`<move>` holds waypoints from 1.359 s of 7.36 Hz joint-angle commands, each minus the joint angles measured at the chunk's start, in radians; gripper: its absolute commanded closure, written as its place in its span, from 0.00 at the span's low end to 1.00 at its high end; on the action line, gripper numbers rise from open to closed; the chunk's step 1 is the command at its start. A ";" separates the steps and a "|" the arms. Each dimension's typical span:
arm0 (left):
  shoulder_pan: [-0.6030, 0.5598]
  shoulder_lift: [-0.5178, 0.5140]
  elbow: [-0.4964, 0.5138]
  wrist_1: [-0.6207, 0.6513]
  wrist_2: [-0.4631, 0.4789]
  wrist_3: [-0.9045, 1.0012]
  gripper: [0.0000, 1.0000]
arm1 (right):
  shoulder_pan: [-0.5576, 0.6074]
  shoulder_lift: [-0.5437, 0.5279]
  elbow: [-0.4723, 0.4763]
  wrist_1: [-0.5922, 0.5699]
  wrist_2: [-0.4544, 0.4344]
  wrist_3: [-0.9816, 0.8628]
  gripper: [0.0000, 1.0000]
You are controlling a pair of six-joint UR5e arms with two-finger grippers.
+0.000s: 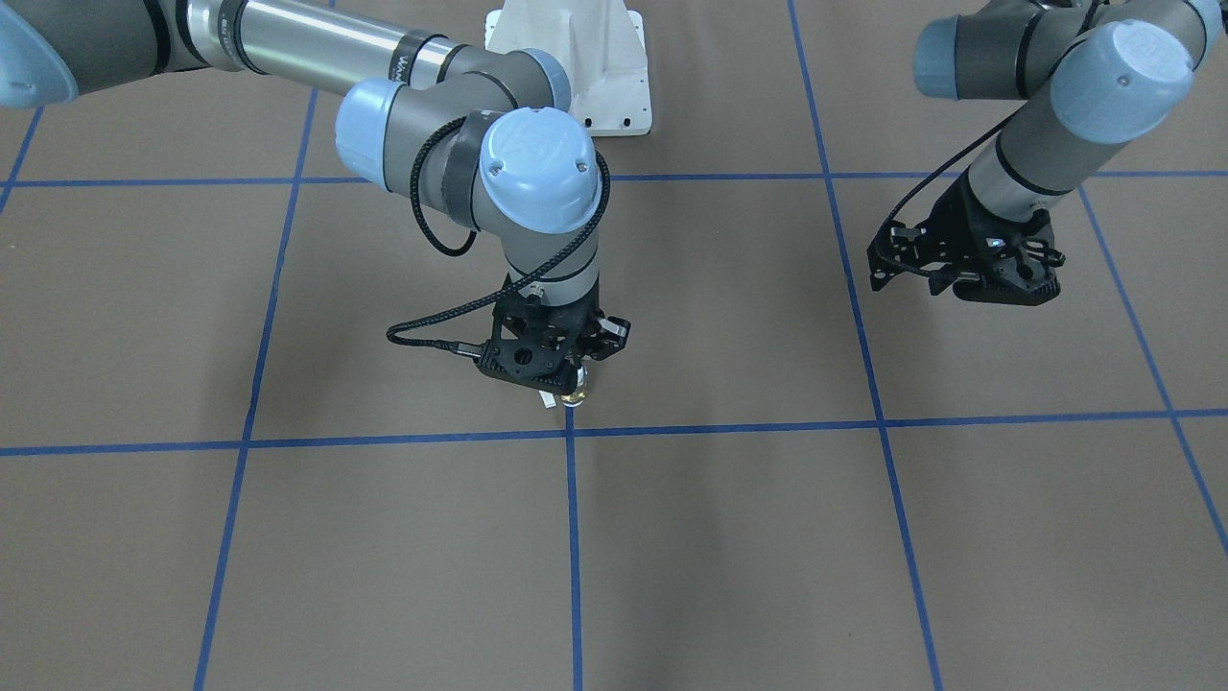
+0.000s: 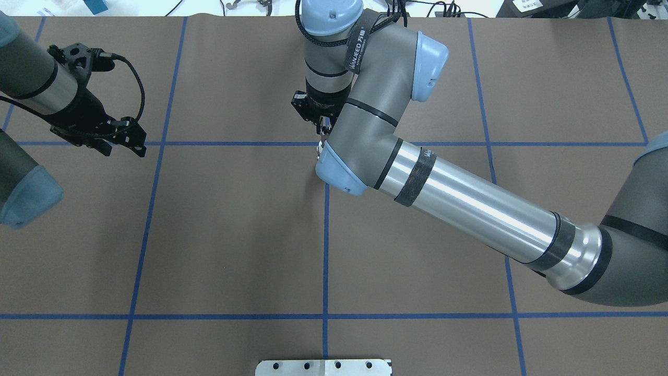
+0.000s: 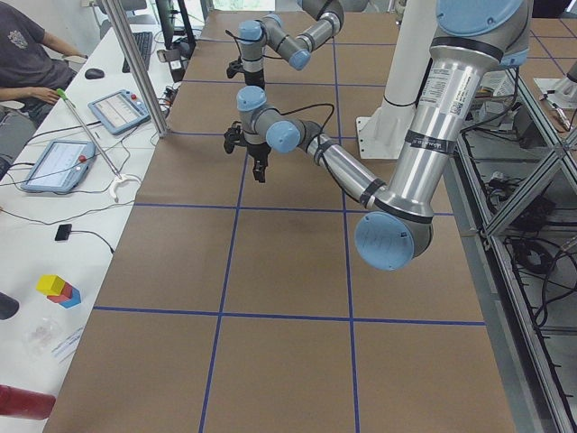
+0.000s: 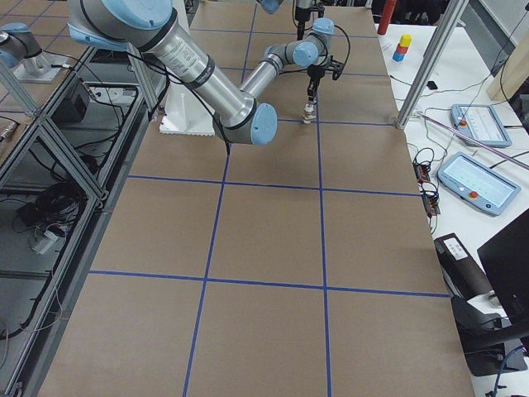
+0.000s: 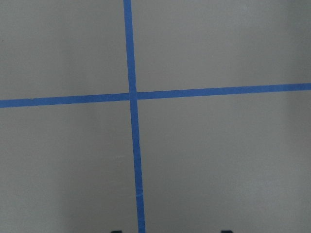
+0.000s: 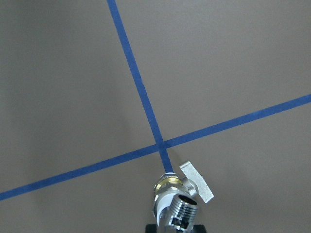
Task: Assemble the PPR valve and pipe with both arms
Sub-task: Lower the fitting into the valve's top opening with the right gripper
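Observation:
My right gripper [image 1: 566, 376] points down near the table's middle and is shut on the PPR valve [image 1: 574, 392]. The right wrist view shows the valve's brass body [image 6: 167, 183], white collar, and tab handle [image 6: 197, 182]. A short chrome threaded tube with a dark open end [image 6: 183, 208], apparently the pipe, sits joined to the collar. The valve hangs just by a blue tape crossing [image 6: 160, 144], low over the table [image 4: 307, 116]. I cannot tell if it touches. My left gripper [image 1: 969, 278] is open and empty, raised far to the side [image 2: 122, 145].
Blue tape lines [image 5: 132, 94] divide the brown table into squares. The white base pedestal [image 1: 576, 58] stands at the robot's edge. A metal post [image 3: 135, 63], tablets [image 3: 117, 108] and a seated person [image 3: 27, 54] are along the operators' side.

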 commanded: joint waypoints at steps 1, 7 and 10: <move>0.000 -0.001 -0.001 0.000 -0.001 -0.002 0.26 | -0.001 -0.003 0.000 0.000 0.000 0.000 1.00; 0.000 -0.001 -0.001 0.000 -0.004 -0.002 0.26 | -0.007 -0.002 -0.018 0.004 -0.002 0.000 1.00; 0.000 -0.001 -0.002 0.000 -0.006 -0.002 0.26 | -0.007 0.001 -0.018 0.006 -0.002 -0.003 1.00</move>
